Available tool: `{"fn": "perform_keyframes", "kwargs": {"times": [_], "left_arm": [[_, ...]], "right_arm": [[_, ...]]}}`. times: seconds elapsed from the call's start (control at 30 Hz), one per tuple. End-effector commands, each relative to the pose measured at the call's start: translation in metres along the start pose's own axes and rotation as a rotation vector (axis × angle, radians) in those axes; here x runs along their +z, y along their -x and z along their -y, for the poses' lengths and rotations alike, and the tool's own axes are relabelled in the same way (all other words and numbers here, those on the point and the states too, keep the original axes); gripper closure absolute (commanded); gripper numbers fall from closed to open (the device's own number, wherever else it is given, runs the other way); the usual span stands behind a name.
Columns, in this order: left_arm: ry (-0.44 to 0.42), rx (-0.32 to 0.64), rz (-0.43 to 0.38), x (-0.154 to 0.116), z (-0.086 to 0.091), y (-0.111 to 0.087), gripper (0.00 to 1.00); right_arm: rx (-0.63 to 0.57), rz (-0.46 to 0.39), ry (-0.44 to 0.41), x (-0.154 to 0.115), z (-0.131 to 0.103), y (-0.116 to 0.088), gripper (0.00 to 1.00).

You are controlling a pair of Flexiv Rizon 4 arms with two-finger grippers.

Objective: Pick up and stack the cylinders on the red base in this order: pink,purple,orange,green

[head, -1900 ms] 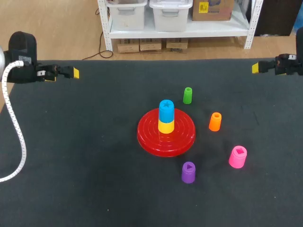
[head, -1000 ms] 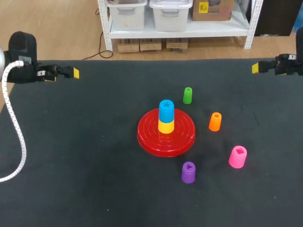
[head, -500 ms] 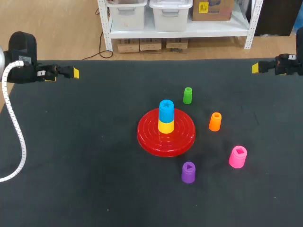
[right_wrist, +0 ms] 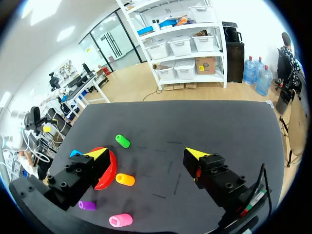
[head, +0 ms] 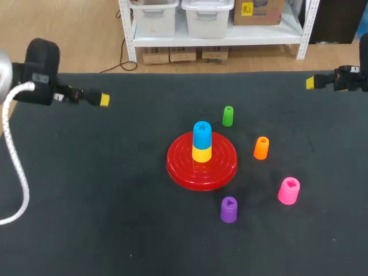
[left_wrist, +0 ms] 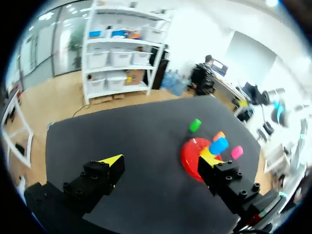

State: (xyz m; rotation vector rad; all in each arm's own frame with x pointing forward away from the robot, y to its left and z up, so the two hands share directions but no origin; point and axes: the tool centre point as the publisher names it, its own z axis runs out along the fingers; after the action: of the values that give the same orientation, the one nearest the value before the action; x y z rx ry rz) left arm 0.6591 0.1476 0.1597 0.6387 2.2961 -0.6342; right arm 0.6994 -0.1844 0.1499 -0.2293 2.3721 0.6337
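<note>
The red base (head: pixel 225 162) lies mid-table with a blue cylinder (head: pixel 202 133) stacked on a yellow one (head: pixel 201 154). To its right stand the green cylinder (head: pixel 228 115), the orange (head: pixel 261 148), the pink (head: pixel 288 190) and the purple (head: pixel 229 209). My left gripper (head: pixel 104 99) hovers at the far left, open and empty (left_wrist: pixel 159 159), with the base (left_wrist: pixel 190 157) ahead of it. My right gripper (head: pixel 310 82) hangs at the far right edge, open and empty (right_wrist: pixel 146 153), with the green (right_wrist: pixel 122 141), orange (right_wrist: pixel 125 180), pink (right_wrist: pixel 120 220) and purple (right_wrist: pixel 87 205) cylinders ahead of it.
The table is covered by a black mat (head: pixel 115 190). A white cable (head: pixel 17 167) hangs from my left arm over the mat's left edge.
My left arm has swung to the right and slightly nearer, its gripper now further over the mat. The right arm and all cylinders are as before.
</note>
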Motion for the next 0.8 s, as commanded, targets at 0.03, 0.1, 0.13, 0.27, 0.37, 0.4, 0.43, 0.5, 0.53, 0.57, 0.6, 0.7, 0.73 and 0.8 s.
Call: {"fn": "perform_keyframes", "kwargs": {"times": [0.03, 0.1, 0.13, 0.27, 0.37, 0.4, 0.43, 0.5, 0.53, 0.57, 0.6, 0.7, 0.73, 0.8], "left_arm": [[-0.335, 0.423, 0.044, -0.035, 0.020, -0.022, 0.00], [-0.404, 0.494, 0.034, -0.041, 0.032, -0.027, 0.00], [-0.426, 0.519, 0.026, -0.042, 0.036, -0.028, 0.00], [-0.472, 0.634, -0.008, -0.045, 0.044, -0.037, 0.00], [-0.472, 0.657, -0.016, -0.045, 0.040, -0.042, 0.00], [-0.471, 0.652, -0.010, -0.047, 0.040, -0.041, 0.00], [-0.467, 0.653, -0.006, -0.048, 0.040, -0.041, 0.00], [-0.463, 0.658, -0.009, -0.049, 0.039, -0.040, 0.00], [-0.458, 0.670, -0.009, -0.050, 0.039, -0.040, 0.00], [-0.459, 0.671, -0.010, -0.050, 0.039, -0.041, 0.00], [-0.460, 0.671, -0.009, -0.051, 0.039, -0.041, 0.00], [-0.450, 0.657, -0.013, -0.053, 0.036, -0.044, 0.00], [-0.446, 0.653, -0.014, -0.054, 0.035, -0.045, 0.00], [-0.435, 0.637, -0.019, -0.054, 0.032, -0.047, 0.00]], "right_arm": [[0.000, -0.001, 0.001, 0.000, 0.000, 0.000, 0.00], [0.000, -0.001, 0.001, 0.000, 0.000, 0.000, 0.00], [0.000, -0.001, 0.001, 0.000, 0.000, 0.000, 0.00], [0.000, -0.001, 0.001, 0.000, 0.000, 0.000, 0.00], [0.000, -0.001, 0.001, 0.000, 0.000, 0.000, 0.00], [0.000, -0.001, 0.001, 0.000, 0.000, 0.000, 0.00], [0.000, -0.001, 0.001, 0.000, 0.000, 0.000, 0.00], [0.000, -0.001, 0.001, 0.000, 0.000, 0.000, 0.00], [0.000, -0.001, 0.001, 0.000, 0.000, 0.000, 0.00], [0.000, -0.001, 0.001, 0.000, 0.000, 0.000, 0.00], [0.000, -0.001, 0.001, 0.000, 0.000, 0.000, 0.00], [0.000, -0.001, 0.001, 0.000, 0.000, 0.000, 0.00], [0.000, -0.001, 0.001, 0.000, 0.000, 0.000, 0.00], [0.000, -0.001, 0.001, 0.000, 0.000, 0.000, 0.00]]}}
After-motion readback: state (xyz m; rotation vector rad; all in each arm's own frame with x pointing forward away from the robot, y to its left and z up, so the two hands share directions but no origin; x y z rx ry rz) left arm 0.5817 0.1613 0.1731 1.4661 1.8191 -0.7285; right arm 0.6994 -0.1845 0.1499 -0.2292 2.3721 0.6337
